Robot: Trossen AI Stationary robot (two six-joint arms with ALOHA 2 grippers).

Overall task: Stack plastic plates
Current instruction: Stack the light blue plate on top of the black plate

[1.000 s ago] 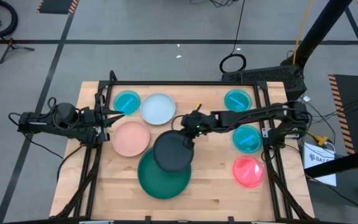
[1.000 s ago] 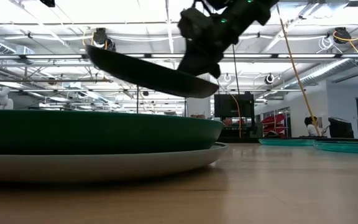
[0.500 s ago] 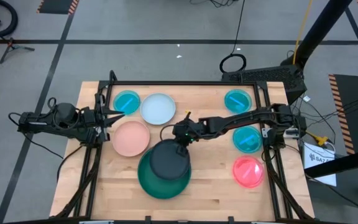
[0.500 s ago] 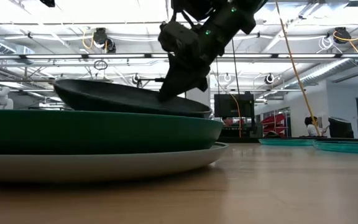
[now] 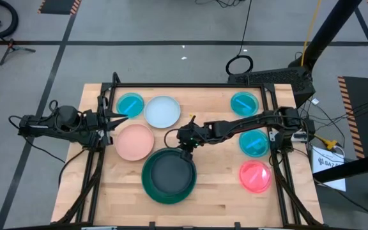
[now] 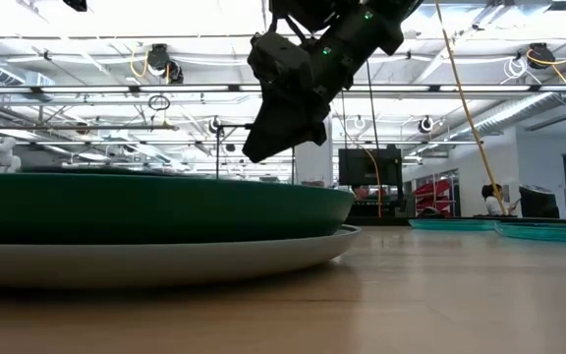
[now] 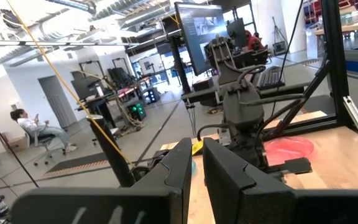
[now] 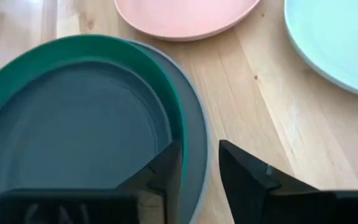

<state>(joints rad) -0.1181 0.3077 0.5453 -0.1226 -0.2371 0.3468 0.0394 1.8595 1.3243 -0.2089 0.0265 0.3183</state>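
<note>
It was a robotics lab or workshop in a large open hall. Exposed ducts and pipes ran under the ceiling, a big monitor stood on a stand, and hazard-striped tape marked the grey floor. A person sat in a chair among workstations.

We've got a light wood table with visible grain and a smooth, slightly satin top. The dark green plate looks like smooth plastic with a soft sheen, and the black plate inside it reads matt. The grey plate underneath is smooth too. The salmon-pink plate looks matt, while the cyan plates and the pink-red plate are glossy and see-through. The right gripper has matt black fingers.
</note>
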